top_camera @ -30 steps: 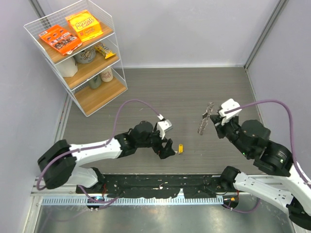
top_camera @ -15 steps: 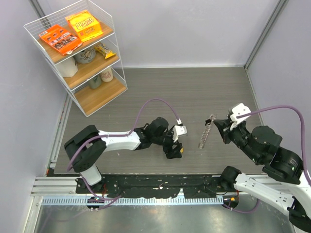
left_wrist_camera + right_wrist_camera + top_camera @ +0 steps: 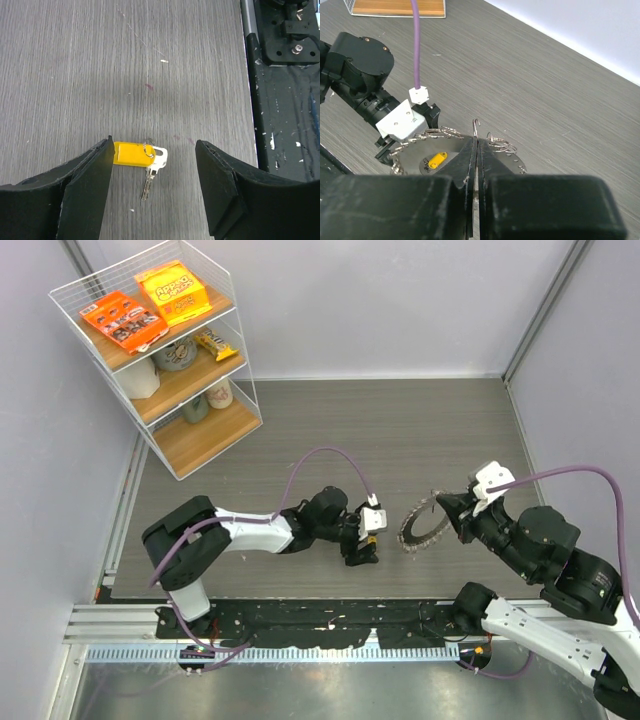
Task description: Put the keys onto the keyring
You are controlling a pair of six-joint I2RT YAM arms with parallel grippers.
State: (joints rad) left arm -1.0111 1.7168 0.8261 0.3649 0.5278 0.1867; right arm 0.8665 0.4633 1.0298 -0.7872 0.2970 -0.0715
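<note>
Left gripper (image 3: pixel 154 150), wide open and empty, now straddles the yellow key (image 3: pixel 131 153); right gripper (image 3: pixel 476 150) pinches the keyring (image 3: pixel 437 132); grasp looks next.

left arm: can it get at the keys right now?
Probably yes. The left gripper is open right over the keys, a finger on each side, and they lie flat on bare table. The keyring is held in the shut right gripper, off to the side.
</note>
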